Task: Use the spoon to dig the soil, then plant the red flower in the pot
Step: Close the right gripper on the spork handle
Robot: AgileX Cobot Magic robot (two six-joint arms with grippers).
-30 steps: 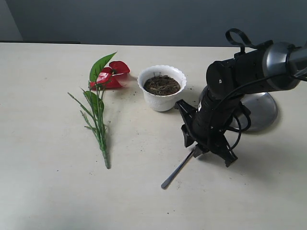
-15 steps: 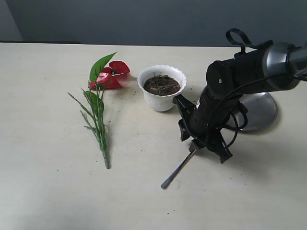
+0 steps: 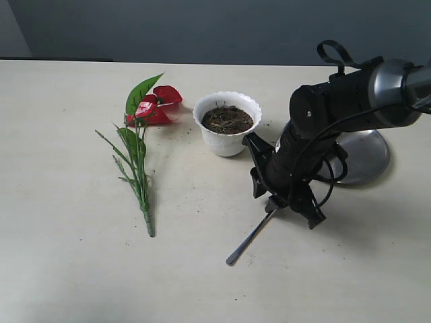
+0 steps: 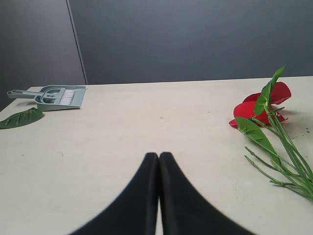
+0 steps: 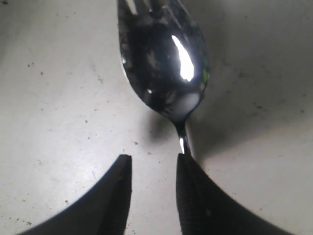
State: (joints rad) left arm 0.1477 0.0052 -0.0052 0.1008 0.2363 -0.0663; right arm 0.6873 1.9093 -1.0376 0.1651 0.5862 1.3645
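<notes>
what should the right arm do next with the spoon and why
Probably nudge the right gripper slightly sideways, before any closing, so the neck of the spoon lies in the gap. The jaws are open just behind the bowl, but the neck disappears at one finger instead of running between the two.

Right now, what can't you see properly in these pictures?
- Exterior view: the slim shiny silver spoon shows only its handle; the right end effector covers its bowl.
- Exterior view: the round steel plate is partly behind the black arm.
- Right wrist view: the spoon's tine tips are cut off by the edge.
</notes>
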